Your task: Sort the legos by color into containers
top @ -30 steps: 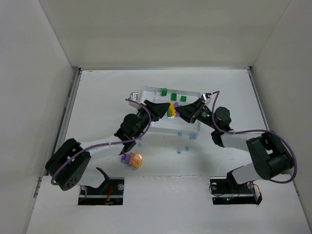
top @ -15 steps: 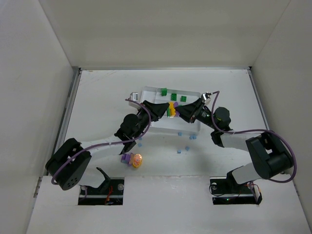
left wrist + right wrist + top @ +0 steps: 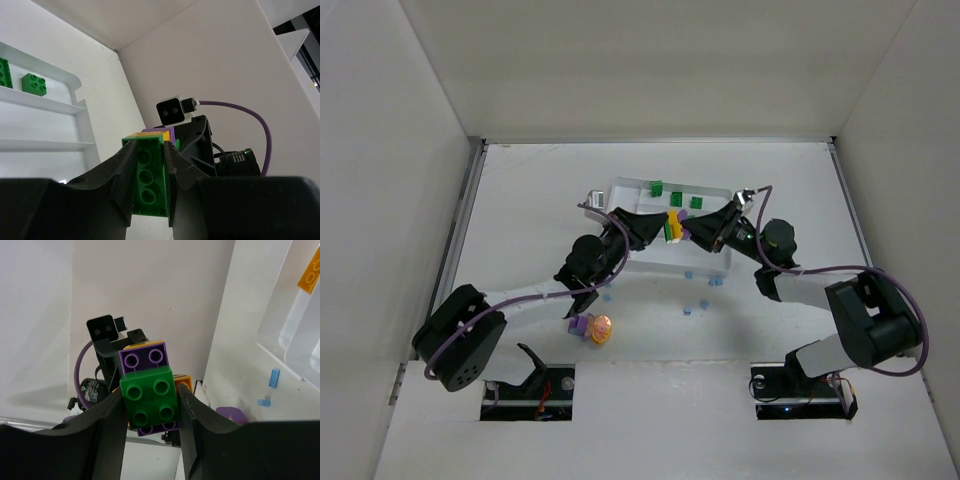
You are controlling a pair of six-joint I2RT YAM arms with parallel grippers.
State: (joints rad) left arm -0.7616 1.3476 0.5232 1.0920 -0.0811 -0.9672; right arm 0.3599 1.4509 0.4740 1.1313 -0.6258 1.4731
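The left gripper (image 3: pixel 146 156), clamped on a long green brick (image 3: pixel 148 187), and the right gripper (image 3: pixel 150 402), clamped on a square green brick (image 3: pixel 148 389), share one joined clump of legos (image 3: pixel 672 226) over the tray (image 3: pixel 632 190), so firm grips and a straight pull apart would serve best.

I am viewing a brick stack (image 3: pixel 149 400) showing green, purple and orange layers; green bricks (image 3: pixel 677 197) are lying in the white tray (image 3: pixel 655 259); light-blue bricks (image 3: pixel 687 310) are dotting the white table (image 3: pixel 540 200).

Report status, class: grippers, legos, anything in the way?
Both clamped on one green-purple-orange stack: left gripper, right gripper, over tray. Green bricks in far compartment. Nothing blocking seen.
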